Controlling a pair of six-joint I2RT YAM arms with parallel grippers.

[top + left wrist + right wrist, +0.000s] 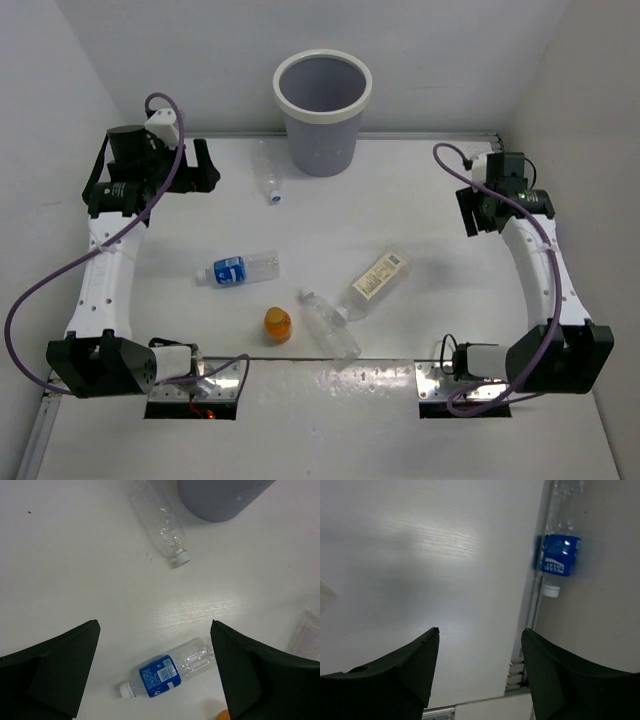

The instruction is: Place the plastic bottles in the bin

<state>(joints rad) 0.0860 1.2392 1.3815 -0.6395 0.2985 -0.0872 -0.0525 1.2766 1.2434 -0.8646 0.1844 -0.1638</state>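
White table (pixel 420 190), white walls. Top view: 1 bin (pixel 322 68) stands upright at the far edge. 5 bottles lie outside it: tiny bottle (pixel 268 172) just beside its base, blue-labelled bottle (pixel 238 269), orange bottle (pixel 277 324), and plain bottle (pixel 330 325) against cream-labelled bottle (pixel 376 282). Left wrist view: left gripper (pixel 154 625) spread wide, empty; orange bottle cut off. Right wrist view: right gripper (pixel 480 630) spread, empty; blue-labelled bottle cut off at the top.

Passage: you have bare white tabletop (pixel 340 220) between round grey plastic bin (pixel 322 110) and blue-labelled clear bottle (pixel 237 269) | Obstacle: blue-capped clear bottle (pixel 268 175) beside bin.
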